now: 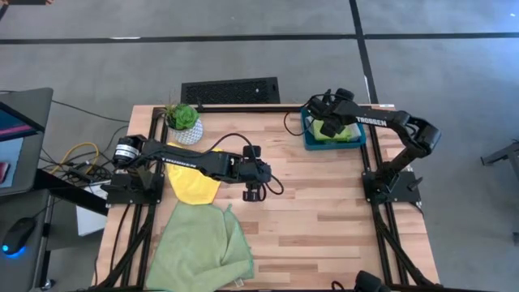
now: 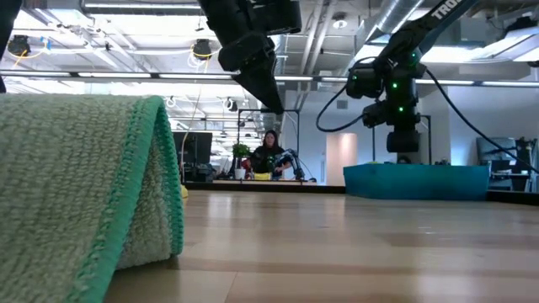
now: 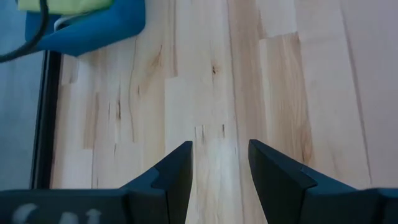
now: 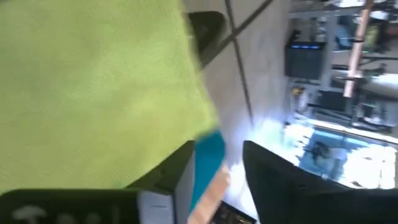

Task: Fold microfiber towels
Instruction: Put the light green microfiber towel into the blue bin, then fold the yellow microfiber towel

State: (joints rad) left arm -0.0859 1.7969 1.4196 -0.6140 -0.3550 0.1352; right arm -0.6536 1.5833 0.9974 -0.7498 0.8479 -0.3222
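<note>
Nearest you, the pale green towel (image 1: pixel 199 247) lies rumpled at the table's (image 1: pixel 324 219) near left edge, the yellow towel (image 1: pixel 195 185) just beyond. Your left gripper (image 1: pixel 254 193) hovers mid-table, fingers spread and empty. Far right, your right gripper (image 1: pixel 328 123), fingers parted, sits over the lime green towel (image 1: pixel 347 133) in the teal tray (image 1: pixel 312 139).

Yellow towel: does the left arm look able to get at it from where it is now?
Probably yes. The yellow towel lies flat on the table, partly under the left arm, whose open left pincer hangs empty just beside it over bare wood. Nothing lies on the towel; the arm would need to draw back slightly.
</note>
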